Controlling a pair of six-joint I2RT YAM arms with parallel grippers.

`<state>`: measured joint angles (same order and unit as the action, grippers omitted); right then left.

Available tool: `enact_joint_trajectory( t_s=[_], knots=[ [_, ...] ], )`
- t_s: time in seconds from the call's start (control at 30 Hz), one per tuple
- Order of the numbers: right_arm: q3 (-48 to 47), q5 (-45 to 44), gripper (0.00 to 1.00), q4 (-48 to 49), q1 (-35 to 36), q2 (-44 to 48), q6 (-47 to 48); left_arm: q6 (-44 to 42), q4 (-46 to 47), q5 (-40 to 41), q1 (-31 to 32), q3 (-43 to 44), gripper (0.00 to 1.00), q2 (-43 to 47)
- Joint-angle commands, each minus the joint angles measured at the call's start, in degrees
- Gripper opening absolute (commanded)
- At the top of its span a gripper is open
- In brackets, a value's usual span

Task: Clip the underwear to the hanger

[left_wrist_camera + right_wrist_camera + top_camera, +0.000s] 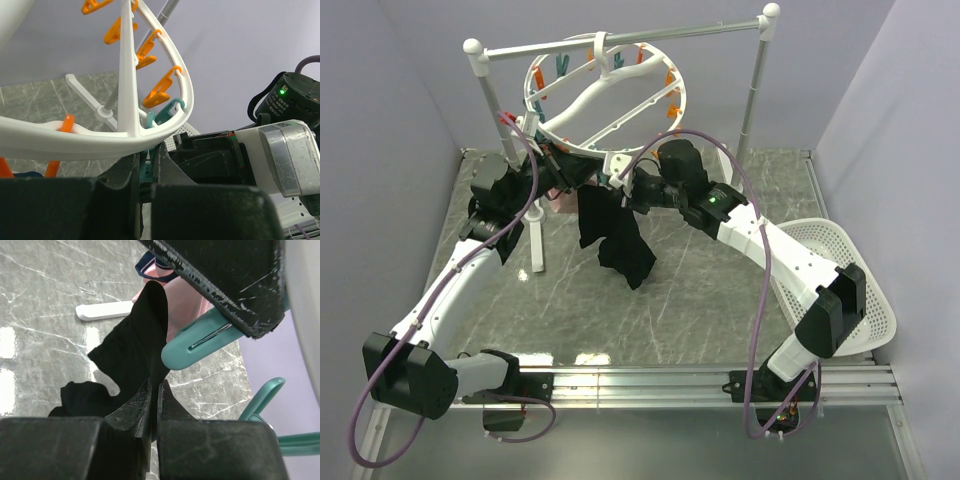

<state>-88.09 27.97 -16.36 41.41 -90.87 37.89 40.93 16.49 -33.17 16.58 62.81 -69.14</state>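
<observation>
Two hands busy: left hand [146, 172] pinches teal clothespin [200, 335] at 6 o'clock on hanger [128, 75]; right hand [156, 390] clamps underwear [135, 340] just beneath. Fabric apparently unclipped; clipping remains.

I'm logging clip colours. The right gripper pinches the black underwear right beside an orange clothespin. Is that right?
Not quite. The right gripper does pinch the black underwear, but the clothespin beside it is teal, not orange. The right wrist view shows this.
</observation>
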Motion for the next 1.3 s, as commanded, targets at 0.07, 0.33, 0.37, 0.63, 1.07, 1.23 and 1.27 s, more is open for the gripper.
enact_joint_trajectory(
  t_s=[0.07, 0.33, 0.37, 0.63, 1.07, 1.23, 1.27],
  knots=[
    [-3.8, 0.6, 0.00, 1.1, -0.4, 3.0, -1.1, -1.8, 0.5, -2.8, 0.0, 1.9, 0.00, -0.1],
    [-4.5, 0.9, 0.00, 1.1, -1.2, 3.2, -1.9, -3.0, -0.2, -3.2, 0.0, 1.9, 0.00, -0.2],
    [-4.6, 1.0, 0.00, 1.0, -1.2, 3.2, -2.1, -3.1, -0.2, -3.2, 0.0, 1.8, 0.00, -0.1],
    [-5.3, 2.3, 0.00, 0.7, -1.7, 3.4, -2.6, -3.9, -0.5, -3.2, -0.1, 1.6, 0.00, -0.1],
    [-5.7, 3.1, 0.00, 1.4, -2.4, 4.5, -4.0, -5.0, -0.7, -3.8, -0.1, 1.8, 0.00, -0.8],
    [-6.4, 3.4, 0.00, 1.6, -2.6, 4.5, -5.0, -5.2, -0.7, -4.4, -0.1, 1.9, 0.00, -1.0],
    [-6.6, 3.5, 0.00, 1.3, -2.6, 4.3, -5.1, -5.2, -0.7, -4.4, 0.0, 1.9, 0.00, -1.0]
  ],
)
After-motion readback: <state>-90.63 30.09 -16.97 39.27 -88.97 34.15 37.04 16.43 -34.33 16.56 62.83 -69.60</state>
